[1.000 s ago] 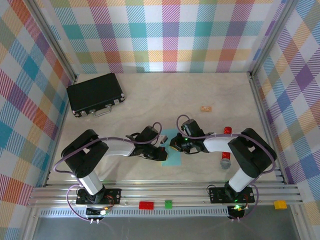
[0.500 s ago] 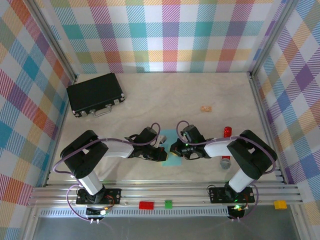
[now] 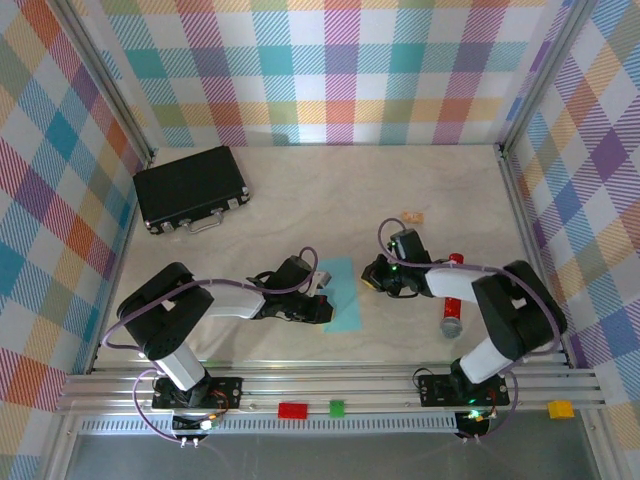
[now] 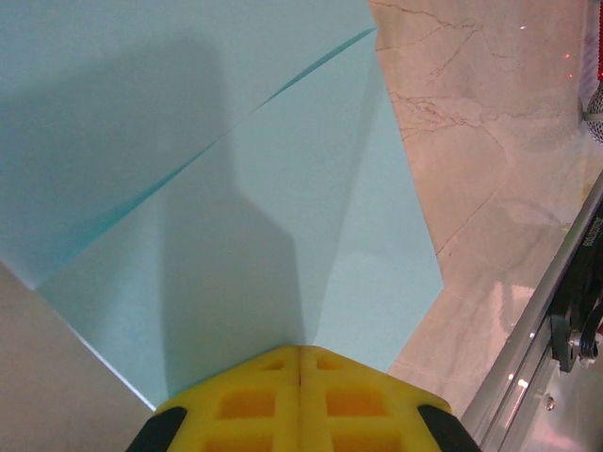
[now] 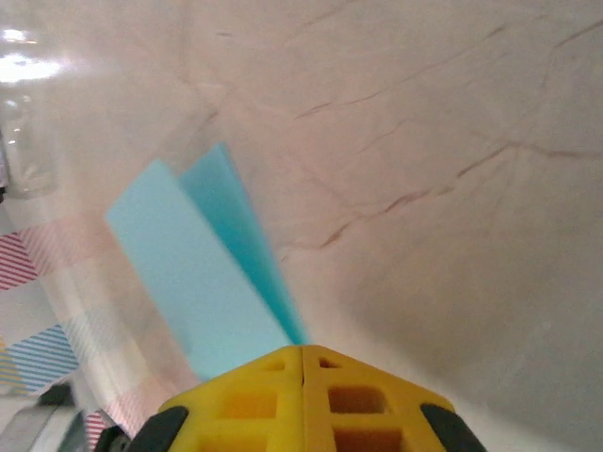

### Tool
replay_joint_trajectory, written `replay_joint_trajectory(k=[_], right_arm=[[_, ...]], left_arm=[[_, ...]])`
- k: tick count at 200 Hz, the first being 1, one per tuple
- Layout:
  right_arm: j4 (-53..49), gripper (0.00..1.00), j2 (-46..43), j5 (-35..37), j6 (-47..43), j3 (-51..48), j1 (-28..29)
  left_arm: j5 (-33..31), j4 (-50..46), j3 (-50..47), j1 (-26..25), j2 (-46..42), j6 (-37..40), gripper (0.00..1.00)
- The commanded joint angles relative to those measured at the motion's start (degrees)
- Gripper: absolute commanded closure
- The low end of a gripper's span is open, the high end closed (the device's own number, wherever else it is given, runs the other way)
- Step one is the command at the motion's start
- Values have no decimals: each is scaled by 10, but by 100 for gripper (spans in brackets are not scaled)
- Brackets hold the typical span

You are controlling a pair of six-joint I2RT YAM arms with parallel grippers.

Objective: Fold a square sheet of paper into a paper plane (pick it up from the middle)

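So, this looks early in the folding. The sheet [image 3: 342, 290] lies at 6 o'clock from the table [image 3: 400, 180] centre, with one diagonal flap already creased over. The left end effector [image 3: 322, 306], fingers closed, presses down on its 8 o'clock edge. The right end effector [image 3: 372, 282], closed too, sits just beside at 3 o'clock. Next I'd guess it opens and nips a corner while the left pins.

arms [image 3: 235, 297]: black joints, white links | cables [image 3: 112, 335]: purple | claw pads [image 4: 273, 372]: yellow (square-pocketed)
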Motion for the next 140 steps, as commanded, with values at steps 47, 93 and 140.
replay_joint_trajectory(k=[47,93,140], right_arm=[[-110,81,-135,61,24,-28,46],[-234,73,-168,57,9,-1,68],[-265,62,-197,70,1,-10,76]], left_arm=[[-43,-51,-6,-3,-62,-19,98],[-83,-114,22,2,-99,10,97],[-86,-98,63,5,-55,19,96]])
